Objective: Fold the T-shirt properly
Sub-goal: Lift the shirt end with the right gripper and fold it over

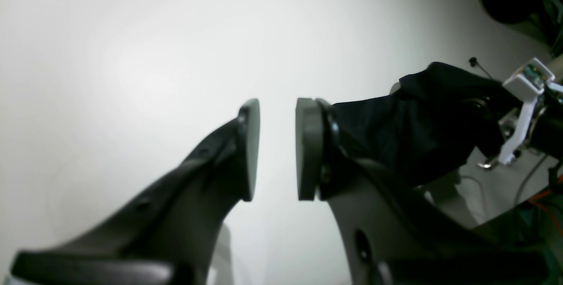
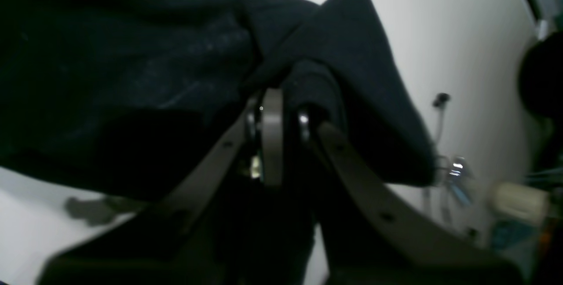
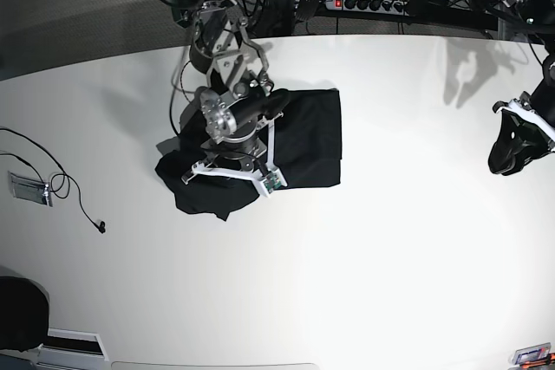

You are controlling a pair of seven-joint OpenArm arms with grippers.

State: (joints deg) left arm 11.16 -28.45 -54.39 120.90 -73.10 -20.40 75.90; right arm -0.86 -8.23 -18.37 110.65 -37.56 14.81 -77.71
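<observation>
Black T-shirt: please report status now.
Right gripper shut on black cloth T-shirt. Left gripper open, empty, far aside. Shirt bunched on white table.

White table [image 3: 364, 283], thin black cable [image 3: 65, 188] near its edge.

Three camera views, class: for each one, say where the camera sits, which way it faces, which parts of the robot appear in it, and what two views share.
Left wrist: sits on the left arm, looks along its open, empty left pincer across the white table toward the distant T-shirt.
Right wrist: sits on the right arm, looks along the right pincer, shut on the T-shirt's cloth.
Base: overhead, looking down on the table; both arms show, the right over the T-shirt, the left far aside.
Shared: the black T-shirt appears in all three.
</observation>
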